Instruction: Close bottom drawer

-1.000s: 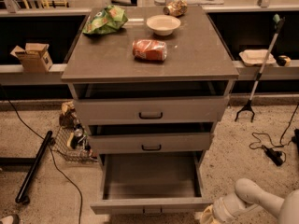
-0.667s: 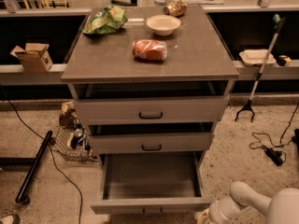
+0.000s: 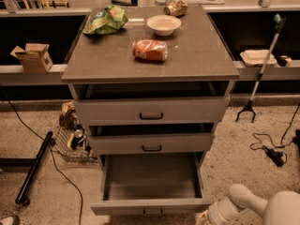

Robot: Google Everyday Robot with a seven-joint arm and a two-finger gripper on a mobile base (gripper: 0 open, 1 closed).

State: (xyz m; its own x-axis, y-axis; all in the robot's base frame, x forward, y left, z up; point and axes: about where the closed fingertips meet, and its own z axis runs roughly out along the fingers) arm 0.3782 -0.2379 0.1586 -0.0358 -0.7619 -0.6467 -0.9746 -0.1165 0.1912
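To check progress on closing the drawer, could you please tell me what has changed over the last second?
The arm has eased slightly left, bringing the gripper at the bottom edge nearer the front right corner of the bottom drawer. The drawer stays pulled out; nothing on the cabinet top moved.

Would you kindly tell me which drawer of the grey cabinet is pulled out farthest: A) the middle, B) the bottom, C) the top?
B: the bottom drawer stands far out with its inside showing; the gripper sits low at its right front corner.
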